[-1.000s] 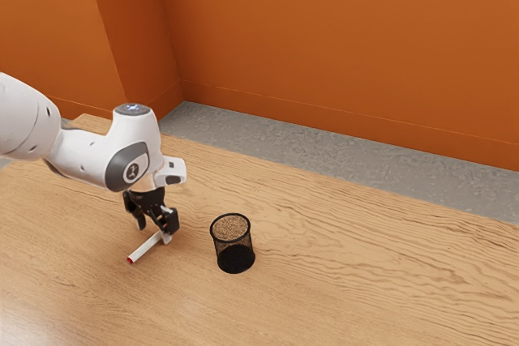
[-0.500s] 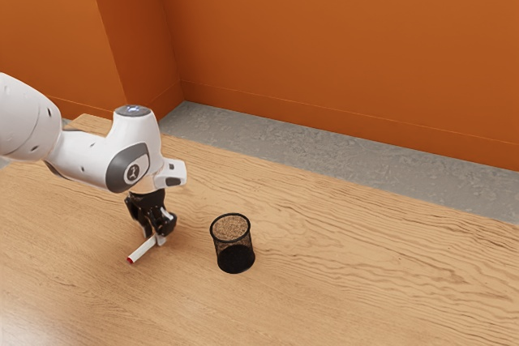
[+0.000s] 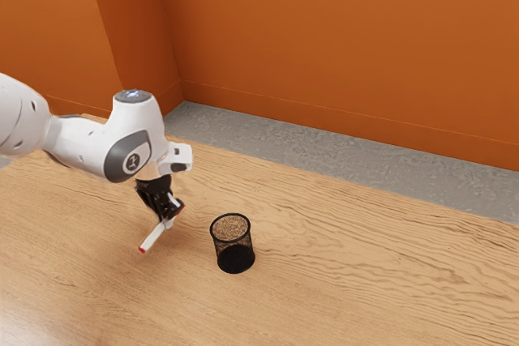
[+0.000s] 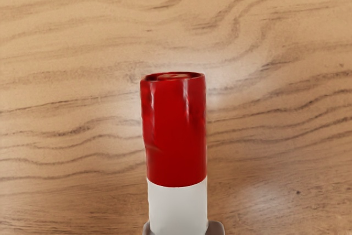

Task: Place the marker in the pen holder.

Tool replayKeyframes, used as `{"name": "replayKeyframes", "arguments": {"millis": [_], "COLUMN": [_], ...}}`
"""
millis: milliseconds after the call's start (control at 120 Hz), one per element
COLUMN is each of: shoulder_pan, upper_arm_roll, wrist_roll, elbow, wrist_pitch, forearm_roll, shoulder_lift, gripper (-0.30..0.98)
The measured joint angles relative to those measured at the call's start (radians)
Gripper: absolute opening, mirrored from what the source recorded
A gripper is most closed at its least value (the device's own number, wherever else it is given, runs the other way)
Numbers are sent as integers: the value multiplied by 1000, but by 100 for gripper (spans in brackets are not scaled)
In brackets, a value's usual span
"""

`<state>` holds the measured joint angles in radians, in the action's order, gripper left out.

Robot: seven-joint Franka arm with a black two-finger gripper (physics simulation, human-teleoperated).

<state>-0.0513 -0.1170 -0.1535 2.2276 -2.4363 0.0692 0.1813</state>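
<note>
At the exterior view's left, the white arm (image 3: 81, 137) reaches over the worktop (image 3: 365, 273), and below its hand the marker (image 3: 152, 238) slants, seemingly just off the wood. The fingers (image 4: 216, 228) are pinching its white barrel from two sides, with the red cap (image 4: 176, 130) jutting out beyond them in the wrist view. Towards the exterior view's right, near but apart, the black mesh pen holder (image 3: 236, 258) stands upright, so the marker is outside it.

The slant is the main worry. Carried across at this angle, the marker could catch the rim, lie over the mouth or knock over the holder, which is probably light. Too low a path could drive the trailing end into the mesh wall. A round barrel may also pivot between the fingertips if it bumps something.

The worktop is pale wood with dark, wavy grain and a soft sheen near the cap. Beyond it, an orange wall (image 3: 324, 54) steps back at a corner and runs rightward above a strip of mottled grey floor (image 3: 324, 147).
</note>
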Motion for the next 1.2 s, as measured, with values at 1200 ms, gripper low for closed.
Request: {"name": "replayKeyframes", "arguments": {"millis": [1200], "shoulder_pan": [1], "upper_arm_roll": [262], "wrist_roll": [-139], "elbow": [363], "wrist_pitch": [-1042], "forearm_roll": [64], "shoulder_lift": [-157], "gripper": [-8]}}
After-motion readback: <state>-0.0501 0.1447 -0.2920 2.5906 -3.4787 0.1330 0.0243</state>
